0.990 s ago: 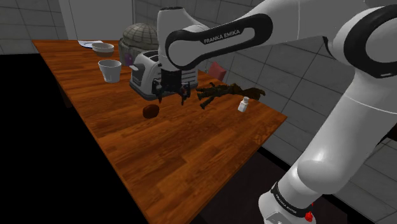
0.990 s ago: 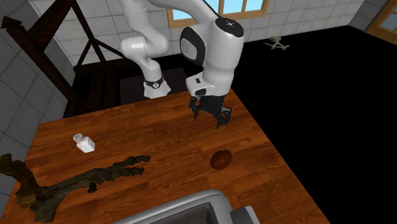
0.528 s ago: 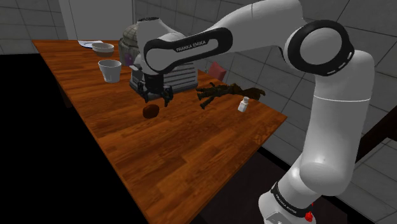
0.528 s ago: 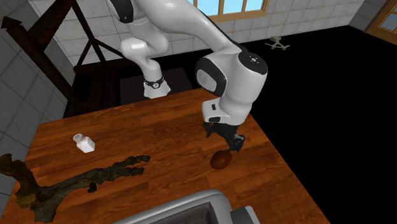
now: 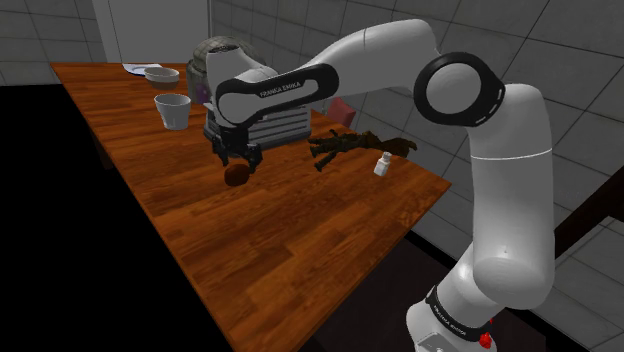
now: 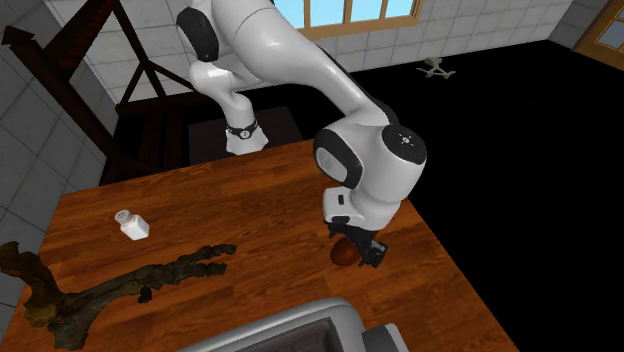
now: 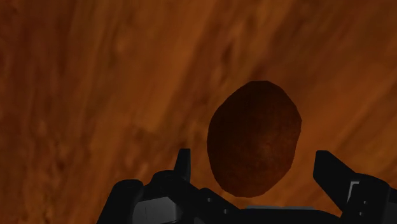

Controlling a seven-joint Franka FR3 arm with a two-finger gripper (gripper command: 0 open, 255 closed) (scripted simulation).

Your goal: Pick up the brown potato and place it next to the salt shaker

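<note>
In the shoulder view, a white cup (image 5: 172,110) stands on the wooden table (image 5: 280,240) left of the toaster (image 5: 290,125). The brown potato (image 5: 237,176) lies on the table just in front of the toaster's left end. The gripper (image 5: 238,160) hangs low over it, fingers spread to either side without touching it. Right of the toaster lies a dark gnarled branch (image 5: 350,143), and further right stands the white salt shaker (image 5: 381,163).
</note>
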